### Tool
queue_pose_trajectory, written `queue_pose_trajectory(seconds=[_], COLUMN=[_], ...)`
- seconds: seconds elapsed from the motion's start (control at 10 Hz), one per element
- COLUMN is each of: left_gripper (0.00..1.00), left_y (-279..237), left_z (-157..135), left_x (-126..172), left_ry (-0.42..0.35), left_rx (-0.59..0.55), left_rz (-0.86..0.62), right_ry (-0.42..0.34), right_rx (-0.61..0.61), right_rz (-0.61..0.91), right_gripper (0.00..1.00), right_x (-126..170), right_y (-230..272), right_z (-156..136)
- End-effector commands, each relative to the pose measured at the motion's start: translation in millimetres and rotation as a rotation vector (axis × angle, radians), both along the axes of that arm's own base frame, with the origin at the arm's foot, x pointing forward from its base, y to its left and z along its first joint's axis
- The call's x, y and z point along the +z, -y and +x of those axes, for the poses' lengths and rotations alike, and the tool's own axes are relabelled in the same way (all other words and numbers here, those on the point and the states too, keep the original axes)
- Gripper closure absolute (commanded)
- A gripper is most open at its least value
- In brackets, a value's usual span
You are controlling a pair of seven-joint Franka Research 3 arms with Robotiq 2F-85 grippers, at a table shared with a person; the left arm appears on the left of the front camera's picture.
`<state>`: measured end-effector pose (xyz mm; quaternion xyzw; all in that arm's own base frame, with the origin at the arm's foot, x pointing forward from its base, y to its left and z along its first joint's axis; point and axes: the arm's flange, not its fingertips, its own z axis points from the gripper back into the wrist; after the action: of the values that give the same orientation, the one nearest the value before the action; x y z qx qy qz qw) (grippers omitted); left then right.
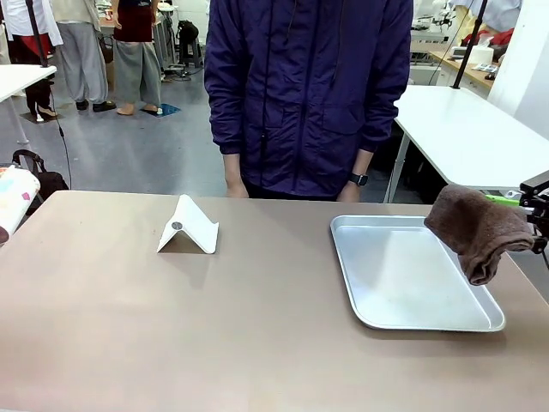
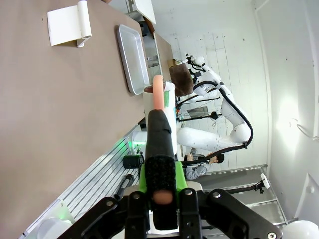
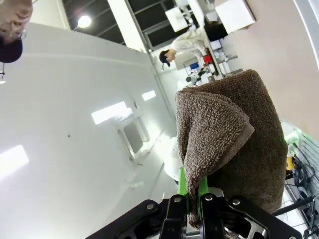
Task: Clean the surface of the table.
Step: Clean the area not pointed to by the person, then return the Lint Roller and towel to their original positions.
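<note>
The tan-brown table (image 1: 214,326) spreads across the front view. At its right edge my right gripper (image 1: 536,215) is shut on a folded brown towel (image 1: 480,230) that hangs just above the right rim of the tray. In the right wrist view the towel (image 3: 224,134) rises from between the shut fingers of the right gripper (image 3: 192,191). My left gripper (image 2: 160,172) is shut on a white bottle (image 2: 168,104) with a peach and black part along its side. The bottle (image 1: 13,202) pokes in at the far left, off the table's edge.
A silver metal tray (image 1: 403,283) lies on the right half of the table. A white folded stand (image 1: 187,227) sits left of centre. A person in a dark blue jacket (image 1: 309,86) stands at the far edge, hands down. A white-topped table (image 1: 472,129) is behind on the right.
</note>
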<state>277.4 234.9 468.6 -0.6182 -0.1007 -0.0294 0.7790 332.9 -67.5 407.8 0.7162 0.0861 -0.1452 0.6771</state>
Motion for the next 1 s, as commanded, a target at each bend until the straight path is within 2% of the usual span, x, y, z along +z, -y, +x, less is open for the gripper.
queue_pose_trajectory(seconds=[0.0, 0.9], left_gripper=[0.78, 0.78], left_y=[2.0, 2.0], left_z=[-0.8, -0.8], left_x=[2.9, 2.9], left_ry=[0.007, 0.007], left_rx=[0.007, 0.007], left_rz=[-0.013, -0.013], right_ry=[0.008, 0.008], right_rx=[-0.006, -0.006], right_rz=[0.005, 0.005], right_gripper=[0.93, 0.93], right_x=[3.3, 3.3], right_y=[1.0, 1.0], right_z=[1.5, 1.5])
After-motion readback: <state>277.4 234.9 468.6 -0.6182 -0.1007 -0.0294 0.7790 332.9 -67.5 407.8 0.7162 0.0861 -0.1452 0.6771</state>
